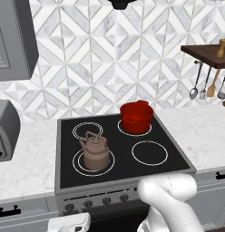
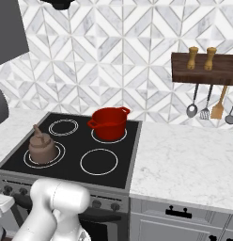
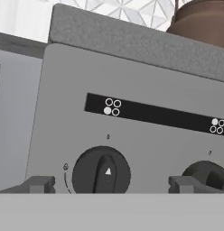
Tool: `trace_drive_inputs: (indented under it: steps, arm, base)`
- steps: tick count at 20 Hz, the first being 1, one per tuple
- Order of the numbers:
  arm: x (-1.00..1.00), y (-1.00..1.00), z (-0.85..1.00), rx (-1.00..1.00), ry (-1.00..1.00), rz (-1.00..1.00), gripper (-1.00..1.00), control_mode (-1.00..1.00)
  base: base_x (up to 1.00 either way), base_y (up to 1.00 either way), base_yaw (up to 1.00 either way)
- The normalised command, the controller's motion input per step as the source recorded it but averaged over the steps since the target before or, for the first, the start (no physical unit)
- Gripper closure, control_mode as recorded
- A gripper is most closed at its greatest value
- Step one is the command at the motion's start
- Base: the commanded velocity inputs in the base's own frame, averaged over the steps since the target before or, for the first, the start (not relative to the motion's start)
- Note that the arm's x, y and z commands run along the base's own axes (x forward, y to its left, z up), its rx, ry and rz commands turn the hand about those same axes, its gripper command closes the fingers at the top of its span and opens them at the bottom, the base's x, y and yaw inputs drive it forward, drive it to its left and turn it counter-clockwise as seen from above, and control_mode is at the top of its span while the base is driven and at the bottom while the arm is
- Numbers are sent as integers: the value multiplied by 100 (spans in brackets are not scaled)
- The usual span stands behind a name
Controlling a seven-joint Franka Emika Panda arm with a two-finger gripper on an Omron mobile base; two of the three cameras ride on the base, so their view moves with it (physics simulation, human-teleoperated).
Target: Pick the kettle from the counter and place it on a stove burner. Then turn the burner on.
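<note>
The kettle (image 1: 95, 152) is sitting on the stove burner (image 1: 93, 162). In front of the stove, the claw (image 3: 107, 184) is spreading open around a black knob (image 3: 101, 173).

The claw (image 3: 107, 184) faces the stove's front panel with its two fingertips spread wide. A dark knob (image 3: 101, 173) sits directly between them, with open gaps on either side. A second knob (image 3: 208, 175) lies just beyond the right fingertip. Above, the cooktop edge overhangs, and the kettle (image 3: 204, 20) stands on top.
</note>
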Motion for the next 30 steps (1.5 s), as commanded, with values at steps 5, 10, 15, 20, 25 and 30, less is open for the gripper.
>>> trace_drive_inputs:
  steps: [5, 10, 15, 20, 25, 30]
  arm:
    - [13, 4, -9, 0, 0, 0, -100, -100]
    - [15, 0, 0, 0, 0, 0, -100, -100]
    - [1, 0, 0, 0, 0, 0, -100, -100]
    - [0, 1, 1, 0, 0, 0, 100, -100]
    - [0, 1, 10, -4, 0, 0, 100, -100]
    - [0, 17, 7, -16, 0, 0, 100, -100]
  base:
    - [0, 0, 0]
    - [0, 0, 0]
    - [0, 0, 0]
    - [0, 0, 0]
    - [0, 0, 0]
    - [0, 0, 0]
